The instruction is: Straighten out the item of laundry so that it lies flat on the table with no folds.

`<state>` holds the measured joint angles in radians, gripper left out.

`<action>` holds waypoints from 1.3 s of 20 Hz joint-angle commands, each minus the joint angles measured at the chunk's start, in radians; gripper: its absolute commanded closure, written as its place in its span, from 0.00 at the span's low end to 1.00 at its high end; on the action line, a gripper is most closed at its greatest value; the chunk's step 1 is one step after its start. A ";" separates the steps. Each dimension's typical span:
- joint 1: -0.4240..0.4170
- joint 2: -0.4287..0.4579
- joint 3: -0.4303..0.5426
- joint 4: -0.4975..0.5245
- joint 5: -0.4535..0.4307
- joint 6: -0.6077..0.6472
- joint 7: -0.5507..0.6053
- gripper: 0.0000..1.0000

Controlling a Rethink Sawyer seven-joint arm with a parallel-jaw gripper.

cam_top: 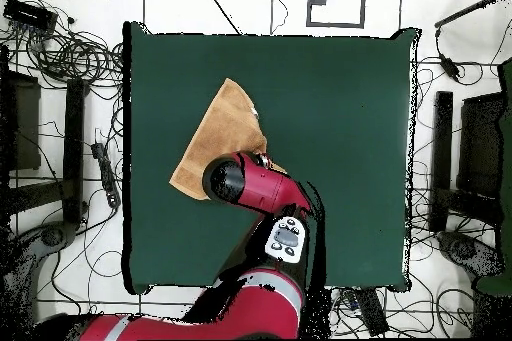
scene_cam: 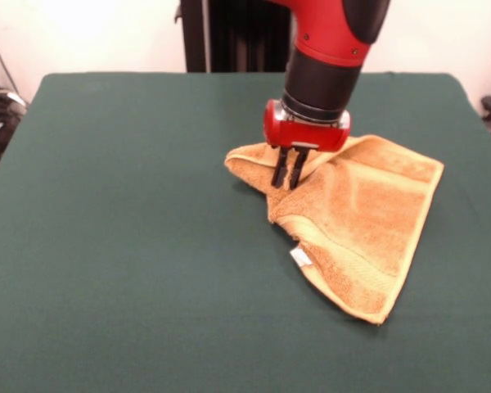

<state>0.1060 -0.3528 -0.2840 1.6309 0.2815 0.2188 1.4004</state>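
**A:** Where's the hand towel sitting?

**B:** Right of centre in the front view, on the green table. It isn't flat: the right part lies spread, with its border band running to the lower corner, but the upper-left corner is folded in and bunched, and the white tag shows at the lower-left edge.

**A:** And the gripper?

**B:** Down on that bunched corner, at the upper left of the cloth. The two black fingers stand close together, a narrow gap only, tips at the terry. Whether they've pinched a fold I can't tell.

**A:** Why there?

**B:** I'd judge because that's the folded flap; pulling it outward would open it.

**A:** Overhead?

**B:** The arm covers the towel's lower right; the gripper is hidden.
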 commanded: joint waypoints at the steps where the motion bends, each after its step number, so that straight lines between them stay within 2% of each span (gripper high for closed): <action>1: 0.011 0.029 0.082 -0.006 0.062 0.110 0.263 1.00; 18: 0.012 -0.073 0.070 0.024 0.054 0.216 0.263 1.00; 26: 0.008 -0.087 0.073 0.030 0.050 0.226 0.265 1.00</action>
<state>0.1060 -0.4490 -0.2842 1.6315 0.2809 0.3507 1.4004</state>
